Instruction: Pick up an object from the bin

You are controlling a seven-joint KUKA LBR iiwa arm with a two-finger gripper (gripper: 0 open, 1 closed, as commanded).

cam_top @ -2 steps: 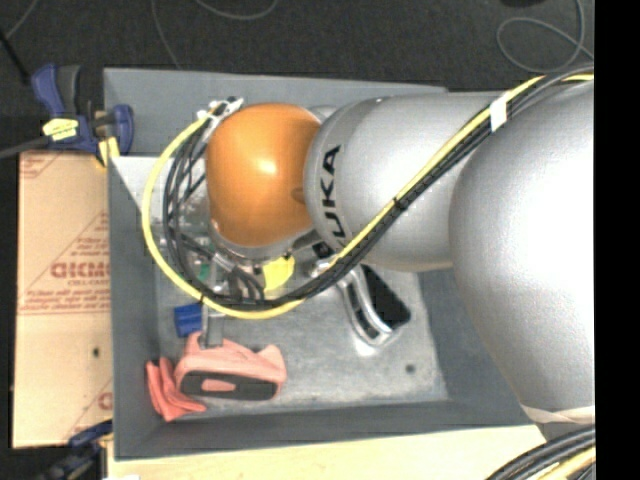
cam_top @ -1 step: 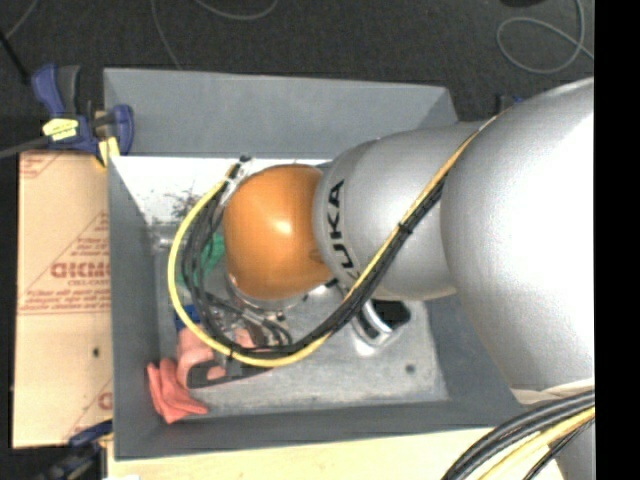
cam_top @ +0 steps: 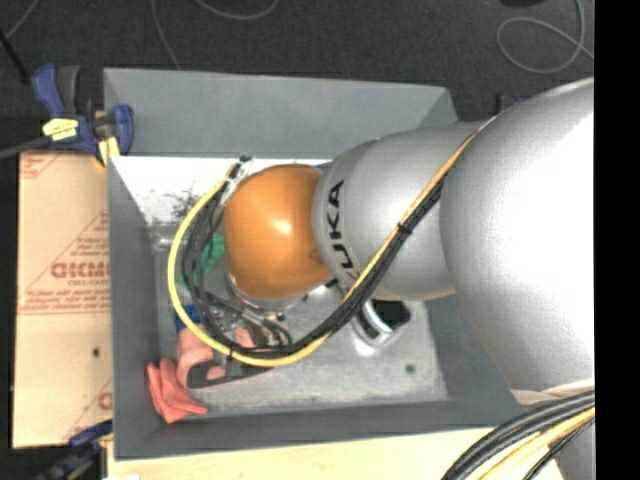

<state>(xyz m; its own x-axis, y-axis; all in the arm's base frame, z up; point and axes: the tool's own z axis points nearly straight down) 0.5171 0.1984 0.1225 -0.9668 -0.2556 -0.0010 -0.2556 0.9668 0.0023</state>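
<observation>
**Jaws.** Tucked under the lower-left side of the orange cover (cam_top: 268, 230), among dark metal parts and looped cable. How far they stand open cannot be told, nor whether they hold anything.

**Pink item** (cam_top: 172, 388). Soft-looking and folded, possibly cloth or rubber. It lies below and left of the orange cover, in the bin's corner there, close against the left wall. A dark part of the wrist assembly sits at its upper-right edge. Whether the two touch cannot be told.

**Green item** (cam_top: 210, 258). Small, just left of the orange cover, half hidden behind the black cables.

**Pale shiny item** (cam_top: 372, 332). It has a dark patch. It lies below and right of the orange cover, partly under the arm's lower edge.

**Bin** (cam_top: 330, 380). Grey metal.
- Open room: a bare strip of floor runs below the orange cover to the near wall, between the pink item and the right wall.
- Tight room: left of the orange cover, only a narrow gap to the left wall, crossed by the yellow cable.
- Covered: the floor above and right of the orange cover, overhung by the arm.

**Arm** (cam_top: 430, 218). Silver, entering from the right. Black lettering "KUKA" runs down its casing just right of the orange cover.
</observation>
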